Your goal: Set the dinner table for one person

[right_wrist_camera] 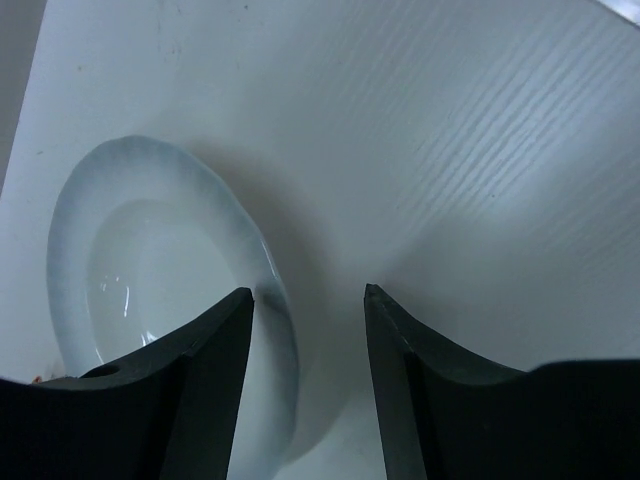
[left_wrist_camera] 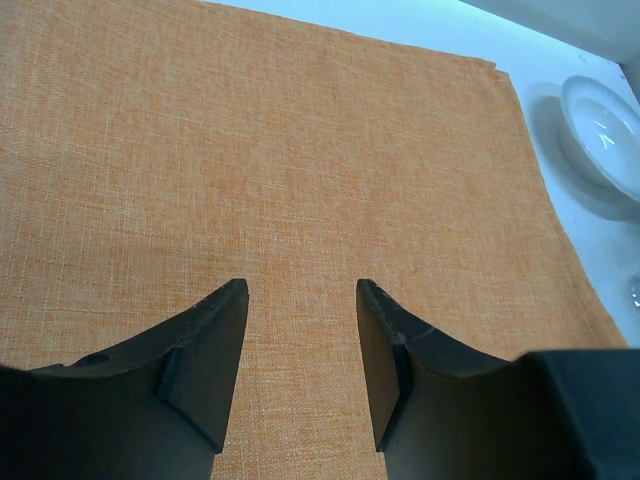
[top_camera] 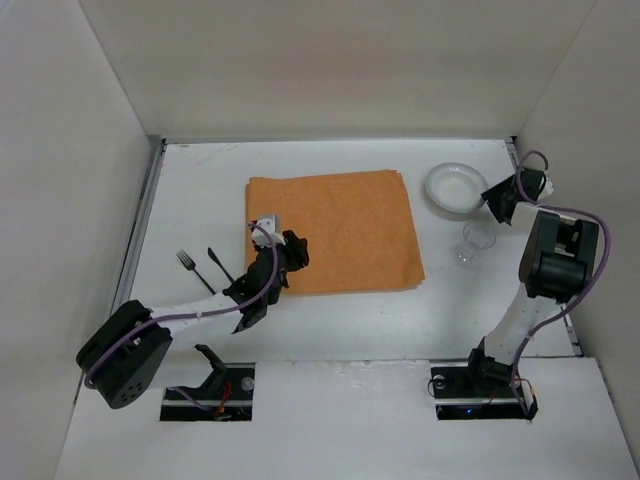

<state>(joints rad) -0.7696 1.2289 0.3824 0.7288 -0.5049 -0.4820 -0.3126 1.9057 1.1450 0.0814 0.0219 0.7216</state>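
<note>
Top external view has the dinner table [top_camera: 200,190] filling the floor of the enclosure, an orange mat [top_camera: 340,230] at its middle, a white plate [top_camera: 455,187] near the far right corner, a clear glass [top_camera: 477,242] by the right edge, and a fork [top_camera: 193,268] and knife [top_camera: 222,266] toward the left edge. The left gripper [left_wrist_camera: 302,290] hangs over the mat, released, nothing between its jaws. The right gripper [right_wrist_camera: 308,295] is also released, jaws apart at the plate's rim.
</note>
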